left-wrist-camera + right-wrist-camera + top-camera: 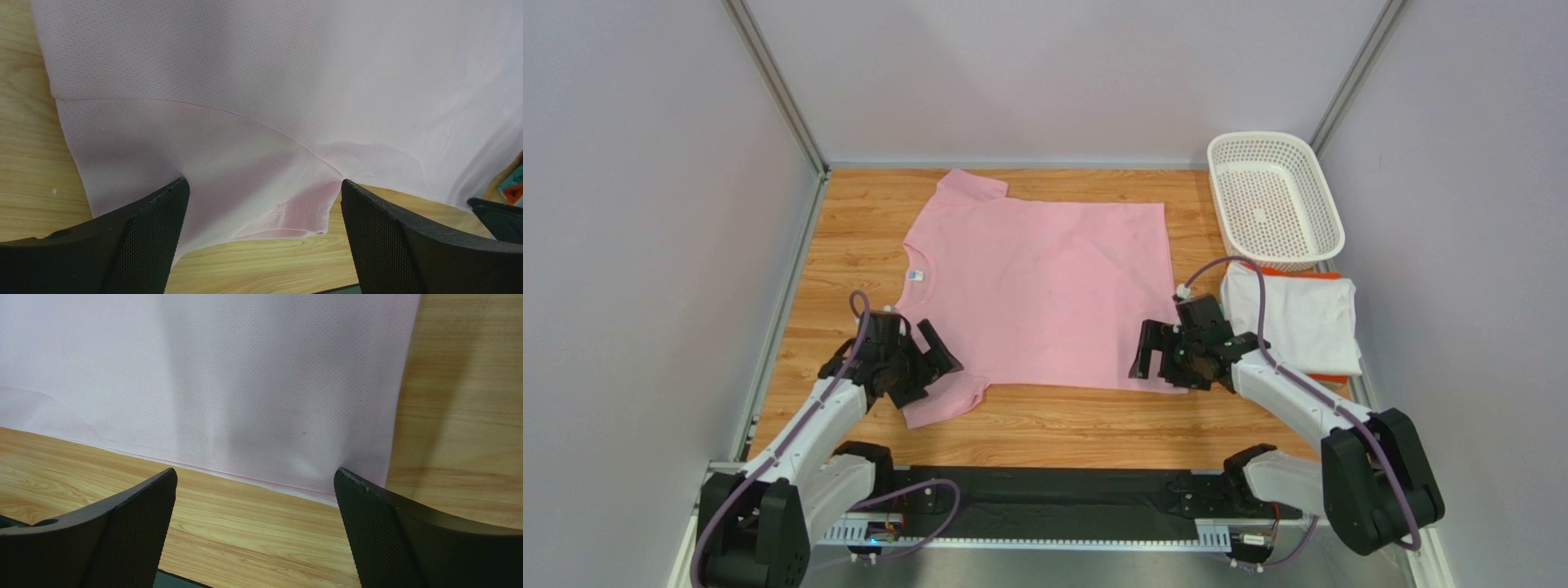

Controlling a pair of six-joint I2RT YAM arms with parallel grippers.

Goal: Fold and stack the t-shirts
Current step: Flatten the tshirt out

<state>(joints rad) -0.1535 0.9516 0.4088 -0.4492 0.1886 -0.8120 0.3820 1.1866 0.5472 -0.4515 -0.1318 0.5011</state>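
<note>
The light pink t-shirt [1038,294] lies spread flat on the wooden table, neck to the left. My left gripper [934,364] is open just over its near sleeve [202,171], fingers to either side of the sleeve hem. My right gripper [1151,355] is open over the shirt's near bottom corner [344,453], holding nothing. The white t-shirt lies folded on top of a folded orange one at the right, behind my right arm.
A white perforated basket [1274,196] stands at the back right corner. Grey walls close in the table on three sides. A black rail [1051,496] runs along the near edge between the arm bases.
</note>
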